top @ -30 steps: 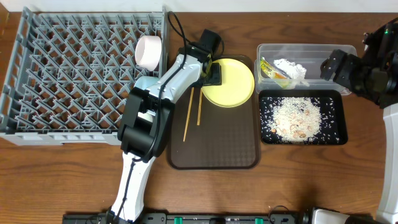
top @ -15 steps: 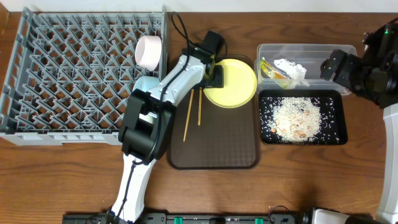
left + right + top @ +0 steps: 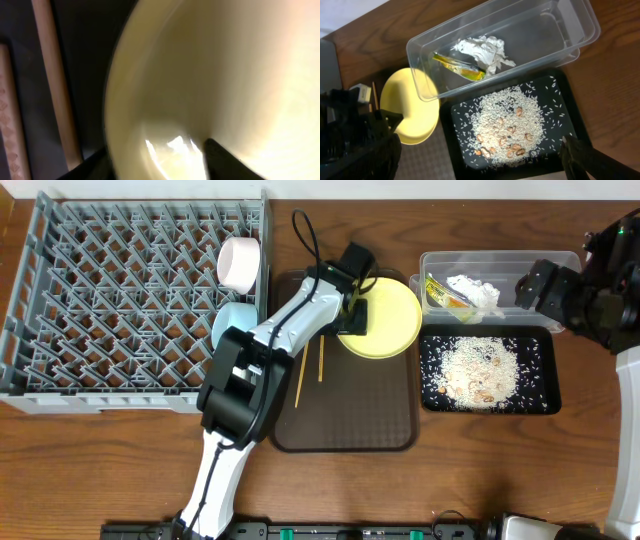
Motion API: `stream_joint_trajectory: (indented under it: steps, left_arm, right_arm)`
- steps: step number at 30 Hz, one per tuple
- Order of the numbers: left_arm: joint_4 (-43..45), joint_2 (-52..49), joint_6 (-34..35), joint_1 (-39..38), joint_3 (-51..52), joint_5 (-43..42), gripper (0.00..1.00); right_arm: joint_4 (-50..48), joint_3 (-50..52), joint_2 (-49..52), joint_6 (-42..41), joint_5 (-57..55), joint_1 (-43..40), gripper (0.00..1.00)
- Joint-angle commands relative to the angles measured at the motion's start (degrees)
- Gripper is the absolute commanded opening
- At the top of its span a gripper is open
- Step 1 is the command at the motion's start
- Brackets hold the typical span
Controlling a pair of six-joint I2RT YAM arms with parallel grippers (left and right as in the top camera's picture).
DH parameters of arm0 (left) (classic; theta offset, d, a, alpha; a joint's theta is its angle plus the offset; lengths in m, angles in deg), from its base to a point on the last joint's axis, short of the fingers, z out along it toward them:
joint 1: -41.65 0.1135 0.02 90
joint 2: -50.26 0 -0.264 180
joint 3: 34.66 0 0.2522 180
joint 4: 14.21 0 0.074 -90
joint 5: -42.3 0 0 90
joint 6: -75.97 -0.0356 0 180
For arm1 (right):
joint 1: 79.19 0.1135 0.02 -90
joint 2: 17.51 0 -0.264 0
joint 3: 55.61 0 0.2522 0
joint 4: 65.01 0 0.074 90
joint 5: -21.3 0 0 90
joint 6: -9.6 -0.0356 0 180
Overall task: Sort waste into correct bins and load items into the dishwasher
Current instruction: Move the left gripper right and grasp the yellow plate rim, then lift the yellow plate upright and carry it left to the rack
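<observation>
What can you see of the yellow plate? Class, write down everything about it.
The yellow plate is round, plain and glossy, plastic-looking, with a shallow raised rim and nothing on it. It lies over the far right corner of the brown tray, close to the clear tub. The left gripper clamps its left rim. Whether it is lifted cannot be told.

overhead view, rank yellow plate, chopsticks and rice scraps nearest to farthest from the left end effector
1. yellow plate, gripped at its left rim by the left end effector.
2. chopsticks, just below-left, on the brown tray.
3. rice scraps, off to the right in the black tray.
</observation>
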Motion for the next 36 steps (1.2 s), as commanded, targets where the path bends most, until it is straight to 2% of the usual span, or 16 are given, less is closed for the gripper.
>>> stream_joint_trajectory:
  steps: [1,4,5,15,22,31,36]
  left_arm:
    - [1.77,1.31,0.26,0.04,3.58,0.00,0.34]
    - [3.89,1.29,3.02,0.37,6.21,1.36,0.11]
    - [4.28,1.29,3.61,0.48,6.75,1.77,0.08]
    - [3.80,2.23,3.67,2.08,6.34,1.90,0.07]
    - [2.67,10.73,1.42,5.11,5.84,5.84,0.07]
    - [3.34,25.00,-15.72,5.79,5.84,6.47,0.07]
    - [2.73,29.11,-21.05,5.79,5.84,16.44,0.07]
  right_arm:
    - [0.07,0.00,0.13,0.46,-0.20,-0.26,0.99]
    - [0.07,0.00,0.13,0.46,-0.20,-0.26,0.99]
    - [0.07,0.00,0.13,0.46,-0.20,-0.26,0.99]
    - [0.07,0.00,0.13,0.46,-0.20,-0.26,0.99]
    - [0.07,0.00,0.13,0.46,-0.20,-0.26,0.99]
    - [0.07,0.00,0.13,0.48,-0.20,-0.26,0.99]
    - [0.07,0.00,0.13,0.46,-0.20,-0.26,0.99]
